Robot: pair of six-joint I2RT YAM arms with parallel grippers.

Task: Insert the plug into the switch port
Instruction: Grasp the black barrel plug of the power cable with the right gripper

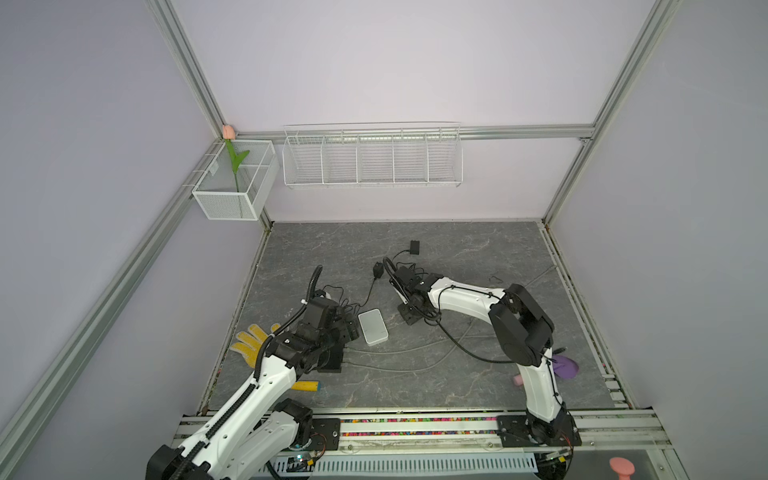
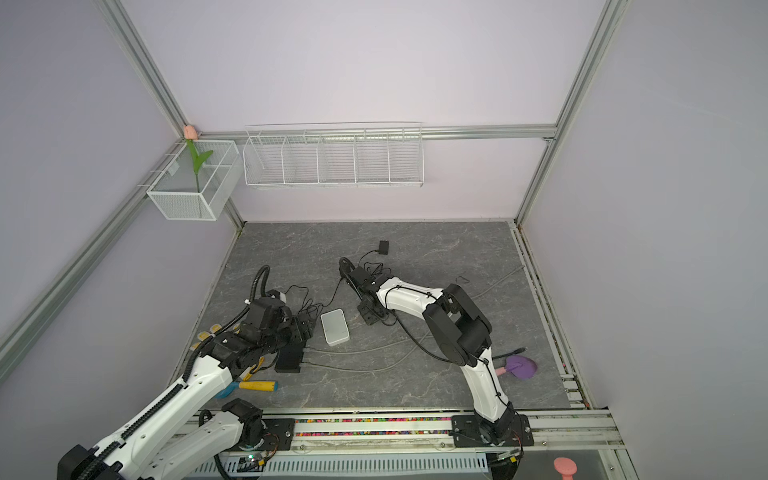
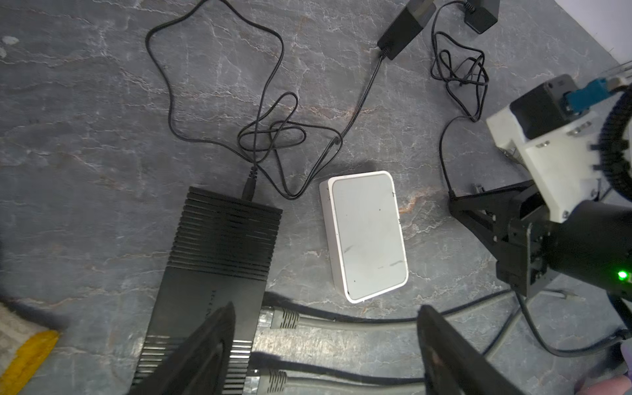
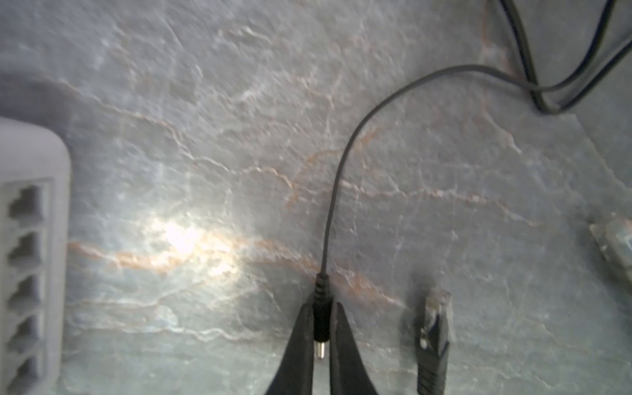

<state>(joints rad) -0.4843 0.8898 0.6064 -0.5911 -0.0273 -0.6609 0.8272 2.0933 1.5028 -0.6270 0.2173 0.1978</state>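
Observation:
My right gripper (image 4: pixel 321 306) is shut on the plug (image 4: pixel 320 328), a black barrel plug with a bare metal tip showing between the fingers; its thin cord (image 4: pixel 342 164) arcs away. In both top views this gripper (image 1: pixel 408 318) points down at the table, right of the white switch (image 1: pixel 372 327). The right wrist view shows the switch (image 4: pixel 30 239) off to one side with its row of ports facing out. My left gripper (image 3: pixel 326 307) is open and holds nothing. It hovers beside the white switch (image 3: pixel 367 236), over two grey cables.
A black switch (image 3: pixel 219 260) lies by the white one, with a power cord and two grey network cables (image 3: pixel 280 318) plugged in. A loose network plug (image 4: pixel 434 328) lies near my right gripper. Two adapters (image 1: pixel 414 247) with tangled cords sit behind; a yellow glove (image 1: pixel 249 340) at left.

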